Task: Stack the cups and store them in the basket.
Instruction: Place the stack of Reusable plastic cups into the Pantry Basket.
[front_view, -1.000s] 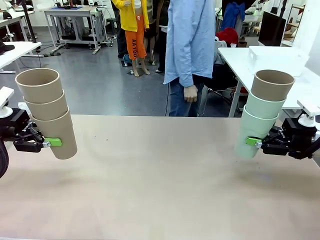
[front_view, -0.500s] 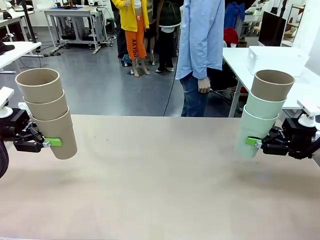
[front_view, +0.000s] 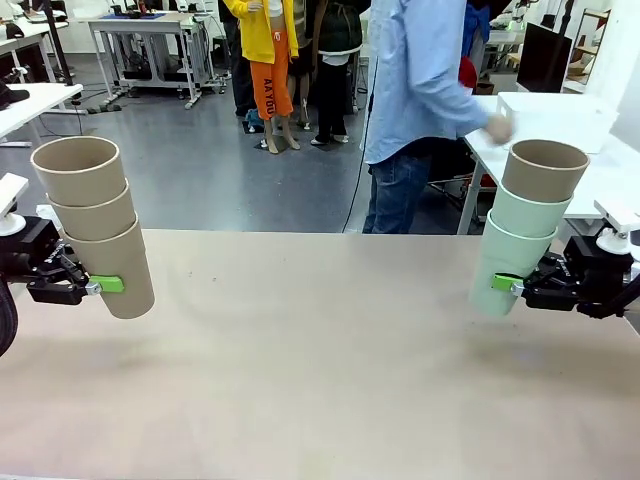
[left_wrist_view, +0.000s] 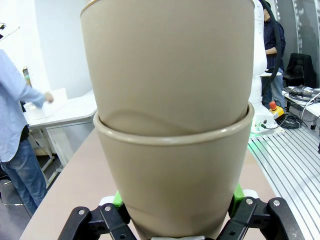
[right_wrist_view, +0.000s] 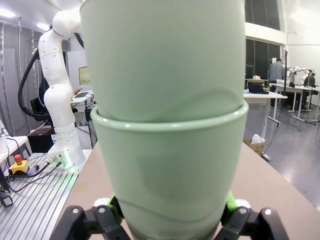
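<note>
Left gripper: jaws clamped on the bottom cup of a stack of tan-brown tapered matte cups. The left wrist view shows the green pads pressed to both sides of it. The stack is at the left edge, mouths up, leaning slightly, and clear of the beige tabletop.

Right gripper: jaws clamped on the bottom cup of a mixed stack of pale mint and tan cups. It's at the right edge, also off the table and leaning a little.

Count:
- Left stack has 3 tan.
- Right stack has 2 mint with 1 tan on top.
- Total is 6 cups: 4 tan, 2 mint.

The two stacks are well apart, with bare table between them.

A white rectangular bin sits on the white side table, far right. It's probably the basket, and there's one of it. A person in a light-blue shirt is reaching toward it, with the hand blurred and right next to it.

Step, as I read it: stacking is mostly done and storing hasn't started. The next move needs the bin within reach on the table. Then each stack gets lowered in upright and its grip released. Alternatively, nest one stack into the other first, which needs the axes lined up.
</note>
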